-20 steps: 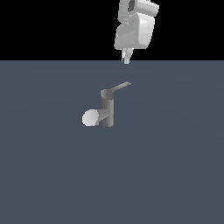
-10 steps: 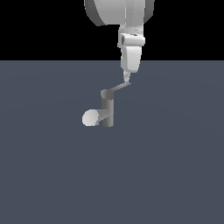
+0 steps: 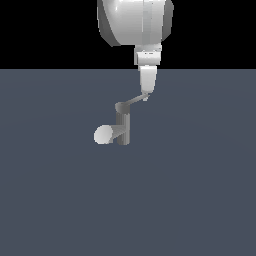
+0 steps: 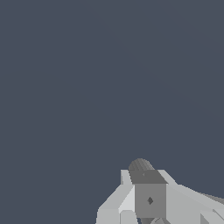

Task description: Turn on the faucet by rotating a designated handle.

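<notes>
Exterior view, one faucet [image 3: 122, 126], one handle [image 3: 132, 102], hand [image 3: 145, 96] at its tip

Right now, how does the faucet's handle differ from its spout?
The handle is a thin flat bar slanting up from the top cap toward the exterior view's right; the spout is a thick stub lying level, pointing to that view's left. The spout ends in a pale round face; the handle has no such end. The end effector is at the handle's tip; nothing is at the spout. Both are grey and stick out of the same faucet.
</notes>
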You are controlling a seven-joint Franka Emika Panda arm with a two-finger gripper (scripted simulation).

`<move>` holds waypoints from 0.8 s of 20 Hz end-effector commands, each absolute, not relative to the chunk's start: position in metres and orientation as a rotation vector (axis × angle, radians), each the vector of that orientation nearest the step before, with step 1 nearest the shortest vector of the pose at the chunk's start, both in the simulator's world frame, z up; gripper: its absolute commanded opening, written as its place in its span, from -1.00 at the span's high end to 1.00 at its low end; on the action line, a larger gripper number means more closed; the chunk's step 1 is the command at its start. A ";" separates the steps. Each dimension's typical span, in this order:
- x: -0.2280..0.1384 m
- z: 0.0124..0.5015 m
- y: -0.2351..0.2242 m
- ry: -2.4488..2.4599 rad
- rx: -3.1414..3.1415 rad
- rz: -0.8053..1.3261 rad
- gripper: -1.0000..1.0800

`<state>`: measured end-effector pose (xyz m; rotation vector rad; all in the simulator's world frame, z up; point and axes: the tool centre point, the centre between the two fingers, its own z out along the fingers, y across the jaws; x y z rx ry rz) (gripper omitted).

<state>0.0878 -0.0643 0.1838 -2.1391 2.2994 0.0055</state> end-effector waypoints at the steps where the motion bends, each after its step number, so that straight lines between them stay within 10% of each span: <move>1: 0.089 0.182 -0.065 2.308 -2.131 0.000 1.00; 16: 0.060 0.182 -0.065 2.307 -2.133 0.001 1.00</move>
